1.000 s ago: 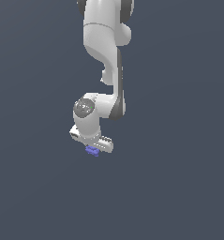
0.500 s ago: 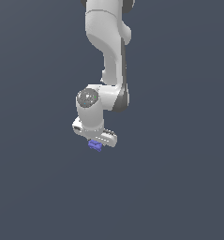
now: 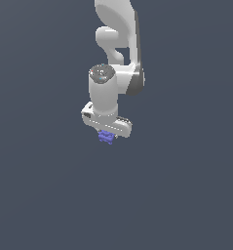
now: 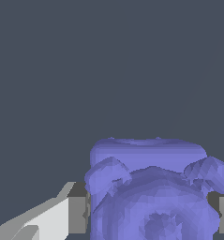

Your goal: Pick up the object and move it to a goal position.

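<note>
The object [image 3: 106, 137] is a tiny blue-violet blocky piece with a bumpy top. In the exterior view it hangs just under my white hand, held between the fingers of my gripper [image 3: 107, 135]. In the wrist view the object [image 4: 151, 192] fills the space between the two grey finger pads [image 4: 77, 213], which press on both its sides. Its round centre and bumps face the wrist camera. The gripper is shut on it, and the piece sits clear of the dark grey floor [image 4: 85, 70].
The white arm [image 3: 118, 53] rises to the top edge of the exterior view. Plain dark grey ground [image 3: 40, 185] lies all around, with no other objects or goal marker visible.
The arm has lifted and shifted toward the exterior view's right, carrying the blue-violet object with it. The grip has stayed shut on it.
</note>
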`<state>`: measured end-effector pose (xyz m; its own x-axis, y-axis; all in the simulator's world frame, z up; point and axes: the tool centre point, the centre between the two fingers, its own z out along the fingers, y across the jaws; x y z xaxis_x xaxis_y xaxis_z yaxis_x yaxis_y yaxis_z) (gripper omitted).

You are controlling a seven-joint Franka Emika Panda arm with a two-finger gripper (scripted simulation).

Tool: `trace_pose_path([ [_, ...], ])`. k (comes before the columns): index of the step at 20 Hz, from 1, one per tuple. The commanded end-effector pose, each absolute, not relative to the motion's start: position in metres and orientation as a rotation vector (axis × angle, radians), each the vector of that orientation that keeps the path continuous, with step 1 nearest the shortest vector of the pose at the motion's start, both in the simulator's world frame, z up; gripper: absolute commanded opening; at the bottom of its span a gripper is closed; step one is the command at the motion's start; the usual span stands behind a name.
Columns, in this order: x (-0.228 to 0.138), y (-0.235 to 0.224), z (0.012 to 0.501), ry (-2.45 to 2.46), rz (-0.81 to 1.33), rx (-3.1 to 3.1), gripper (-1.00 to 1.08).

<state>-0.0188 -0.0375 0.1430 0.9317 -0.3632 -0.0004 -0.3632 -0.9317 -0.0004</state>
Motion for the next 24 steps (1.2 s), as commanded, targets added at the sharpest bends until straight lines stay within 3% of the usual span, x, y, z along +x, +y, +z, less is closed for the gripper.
trace_pose_path([
  [1, -0.029, -0.027, 0.165, 0.580, 0.000, -3.087, -1.00],
  [13, -0.065, 0.016, 0.252, 0.581, -0.001, -3.089, -1.00],
  [24, -0.074, 0.030, 0.278, 0.581, 0.000, -3.088, -1.00],
])
